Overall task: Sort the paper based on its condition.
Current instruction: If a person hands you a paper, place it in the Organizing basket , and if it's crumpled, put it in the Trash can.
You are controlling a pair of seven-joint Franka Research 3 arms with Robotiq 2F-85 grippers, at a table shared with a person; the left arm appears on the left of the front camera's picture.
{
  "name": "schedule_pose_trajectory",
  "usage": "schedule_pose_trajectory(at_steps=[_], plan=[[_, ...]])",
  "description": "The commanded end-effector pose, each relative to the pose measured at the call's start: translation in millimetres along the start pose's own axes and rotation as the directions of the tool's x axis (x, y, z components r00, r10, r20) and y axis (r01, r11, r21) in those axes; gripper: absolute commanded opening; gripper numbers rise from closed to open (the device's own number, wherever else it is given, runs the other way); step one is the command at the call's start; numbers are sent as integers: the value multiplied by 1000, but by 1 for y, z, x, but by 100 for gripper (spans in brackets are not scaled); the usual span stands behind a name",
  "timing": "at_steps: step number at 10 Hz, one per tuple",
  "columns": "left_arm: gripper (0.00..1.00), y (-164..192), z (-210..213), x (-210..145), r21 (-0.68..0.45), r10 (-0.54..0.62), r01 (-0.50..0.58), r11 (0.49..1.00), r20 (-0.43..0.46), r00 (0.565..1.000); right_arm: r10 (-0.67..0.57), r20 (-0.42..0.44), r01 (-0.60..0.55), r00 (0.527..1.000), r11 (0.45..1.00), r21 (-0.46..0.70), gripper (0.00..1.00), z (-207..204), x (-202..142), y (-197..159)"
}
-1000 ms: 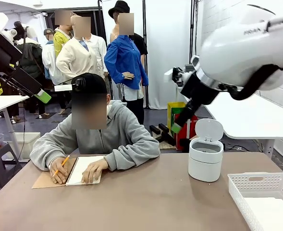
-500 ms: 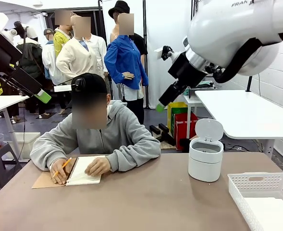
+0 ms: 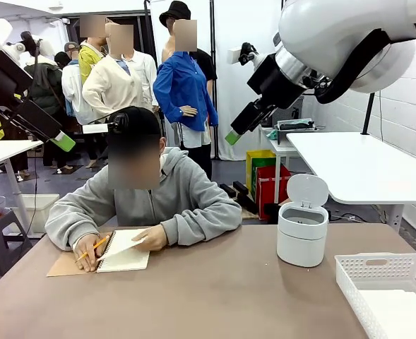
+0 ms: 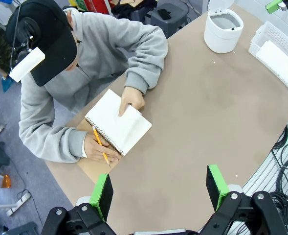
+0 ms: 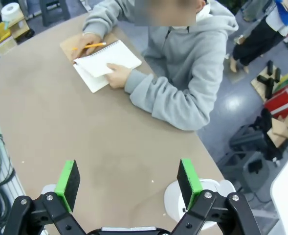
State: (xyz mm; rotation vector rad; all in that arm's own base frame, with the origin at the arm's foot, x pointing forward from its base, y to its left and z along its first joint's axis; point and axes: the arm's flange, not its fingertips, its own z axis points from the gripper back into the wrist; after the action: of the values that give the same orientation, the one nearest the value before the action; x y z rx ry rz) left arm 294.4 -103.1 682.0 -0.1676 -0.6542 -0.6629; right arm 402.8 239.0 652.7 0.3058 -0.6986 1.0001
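Observation:
A person at the far side holds a pencil (image 3: 94,246) over an open spiral notebook (image 3: 125,251) and lifts the corner of its white page with the other hand (image 3: 151,238). A loose white paper sheet (image 3: 400,311) lies in the white basket (image 3: 374,268) at the right, also seen in the left wrist view as paper (image 4: 279,55). My left gripper (image 4: 159,191) is open high above the table. My right gripper (image 5: 128,183) is open, high over the table, holding nothing. In the front view the left gripper (image 3: 65,141) hangs at upper left and the right gripper (image 3: 233,135) at upper middle.
A small white bin (image 3: 302,233) with its lid tipped up stands at the right of the brown table (image 3: 215,296), beside the basket. A brown cover (image 3: 66,265) lies folded out under the notebook. The person's arms rest along the table's far edge.
My right arm has swung up and toward the left, its gripper now higher above the table. The person's hand has slid along the notebook and raised a page corner.

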Motion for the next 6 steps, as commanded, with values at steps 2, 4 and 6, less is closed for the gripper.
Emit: schedule_pose_trajectory(at_steps=[2, 4, 6], plan=[[100, 0, 0, 0, 2, 1, -1, 1000, 0, 1000, -1, 10, 1, 1000, 1000, 17, 100, -2, -1, 0], [100, 0, 0, 0, 2, 1, -1, 1000, 0, 1000, -1, 10, 1, 1000, 1000, 17, 100, -2, -1, 0], [100, 0, 0, 0, 2, 1, -1, 1000, 0, 1000, -1, 10, 1, 1000, 1000, 17, 100, -2, -1, 0]])
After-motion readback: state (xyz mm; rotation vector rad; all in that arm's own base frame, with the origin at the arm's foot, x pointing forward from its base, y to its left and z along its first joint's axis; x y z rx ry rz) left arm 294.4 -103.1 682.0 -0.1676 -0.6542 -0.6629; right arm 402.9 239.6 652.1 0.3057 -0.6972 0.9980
